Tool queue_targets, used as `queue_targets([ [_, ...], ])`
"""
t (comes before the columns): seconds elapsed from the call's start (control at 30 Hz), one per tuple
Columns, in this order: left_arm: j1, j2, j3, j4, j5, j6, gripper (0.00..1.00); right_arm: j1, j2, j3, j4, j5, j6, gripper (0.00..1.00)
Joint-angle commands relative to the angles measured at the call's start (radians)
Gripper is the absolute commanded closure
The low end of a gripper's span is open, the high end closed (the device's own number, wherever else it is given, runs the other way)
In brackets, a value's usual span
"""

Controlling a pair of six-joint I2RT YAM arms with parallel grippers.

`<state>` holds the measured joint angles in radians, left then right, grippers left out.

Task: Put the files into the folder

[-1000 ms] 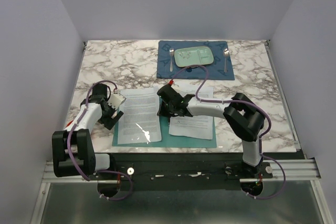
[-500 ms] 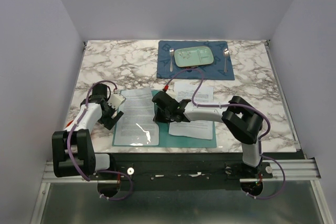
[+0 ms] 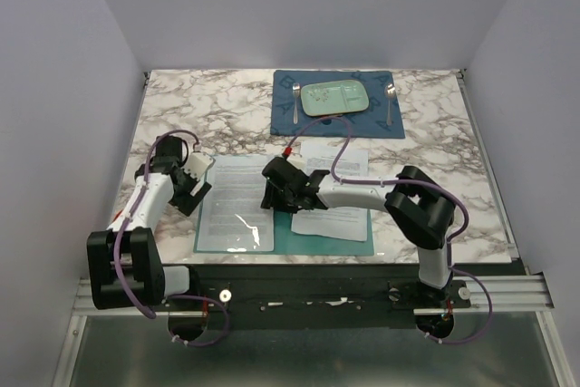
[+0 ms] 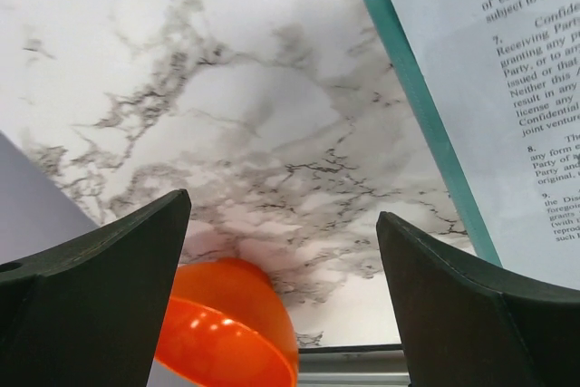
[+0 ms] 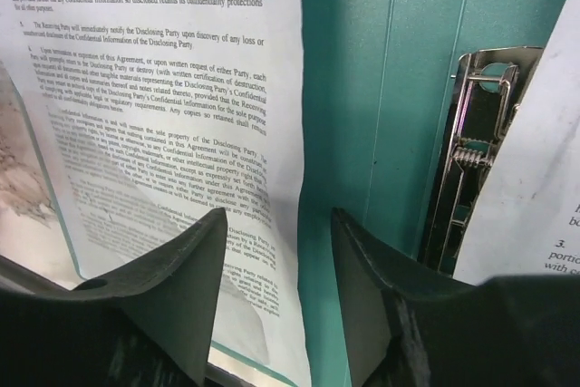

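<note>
Marble-patterned counter (image 3: 181,106) fills my overhead view, and the teal folder (image 3: 283,231) lies open at its near edge, between the two arms. One printed sheet (image 3: 237,206) lies flat on the left leaf. More sheets (image 3: 335,219) sit on the right leaf, and the farthest sheet (image 3: 340,156) seems to poke past the folder's far edge. That overhang is my first worry: if the cover were folded over now, it would crease or slide out. My right pincer (image 3: 272,195) hovers low over the inner edge of the left page, fingers apart and gripping nothing, so any sideways drift could scuff that loose page off its leaf. My left pincer (image 3: 201,174), spread wide and empty, hangs just beside the folder's outer edge, where a careless dip could catch the card and shift everything. The smallest hazard is the metal clip (image 5: 476,151) by the crease, which a fingertip could snag.
</note>
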<state>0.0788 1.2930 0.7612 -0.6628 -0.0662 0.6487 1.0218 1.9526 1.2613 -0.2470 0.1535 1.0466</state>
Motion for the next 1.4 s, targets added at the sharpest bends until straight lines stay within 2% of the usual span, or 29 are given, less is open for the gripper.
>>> queue_targets([
  [0.0, 0.007, -0.035, 0.099, -0.076, 0.049, -0.023, 0.01, 0.008, -0.058, 0.013, -0.083, 0.060, -0.052, 0.41],
  [0.17, 0.004, -0.024, 0.229, -0.188, 0.161, -0.061, 0.01, 0.001, -0.136, -0.019, -0.120, 0.106, -0.111, 0.41],
  [0.3, -0.040, -0.014, 0.283, -0.224, 0.190, -0.101, 0.01, -0.015, -0.193, -0.083, -0.127, 0.100, -0.120, 0.43],
  [0.53, -0.206, 0.025, 0.303, -0.212, 0.155, -0.184, 0.01, -0.019, -0.218, -0.177, -0.072, 0.041, -0.096, 0.48],
  [0.87, -0.333, 0.117, 0.332, -0.166, 0.111, -0.244, 0.01, -0.017, -0.270, -0.302, -0.055, 0.026, -0.051, 0.52],
  [1.2, -0.373, 0.212, 0.319, -0.097, 0.074, -0.254, 0.01, -0.017, -0.411, -0.442, -0.083, 0.060, -0.019, 0.54],
  [1.37, -0.379, 0.207, 0.357, -0.113, 0.078, -0.267, 0.01, -0.017, -0.403, -0.392, -0.084, 0.044, -0.033, 0.54],
])
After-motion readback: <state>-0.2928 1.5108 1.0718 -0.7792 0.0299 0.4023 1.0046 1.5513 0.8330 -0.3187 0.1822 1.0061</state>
